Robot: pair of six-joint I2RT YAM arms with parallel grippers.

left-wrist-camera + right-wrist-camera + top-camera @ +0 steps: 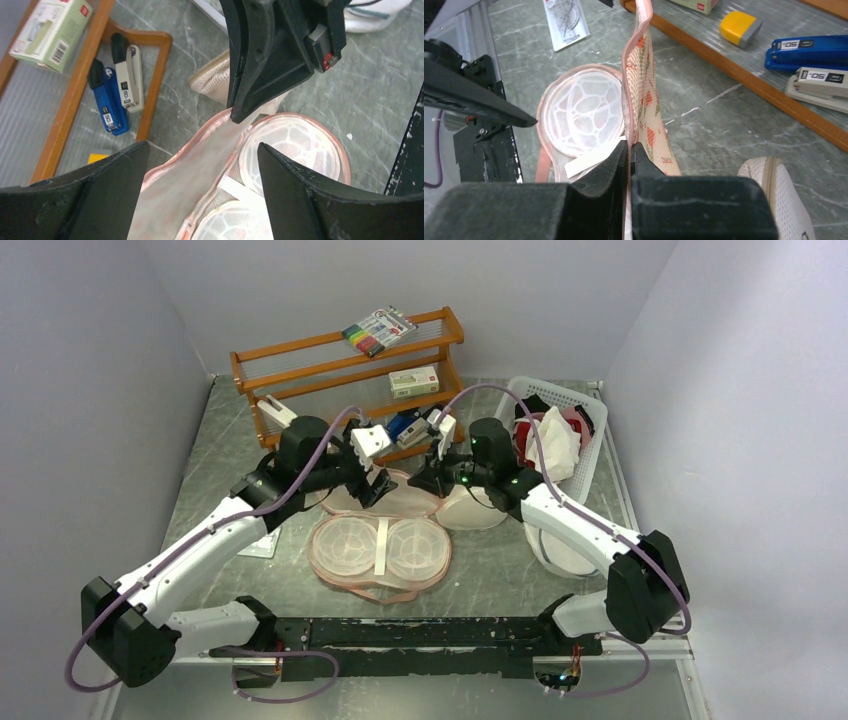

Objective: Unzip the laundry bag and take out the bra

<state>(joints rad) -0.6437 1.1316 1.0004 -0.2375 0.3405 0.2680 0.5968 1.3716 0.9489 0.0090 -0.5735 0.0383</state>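
Note:
The floral laundry bag (pixel 380 552) lies unzipped and open at the table's centre, showing two clear domes (pixel 348 545) over pale mesh. My right gripper (pixel 630 145) is shut on the zip edge of its floral lid (pixel 644 100) and holds the lid up on edge; it also shows in the top view (pixel 437 480). My left gripper (pixel 202 145) is open, with one finger on each side of the lid's inner mesh (pixel 190 170). No white garment shows in the bag. A white fabric piece (pixel 560 552) lies under my right forearm; I cannot tell if it is the bra.
A cream mesh cone (pixel 470 510) sits just right of the lid. A wooden rack (pixel 340 370) with markers, a box and staplers (pixel 117 85) stands behind. A white basket (pixel 570 398) at the back right holds red and white cloth. A black rail (pixel 440 632) runs along the near edge.

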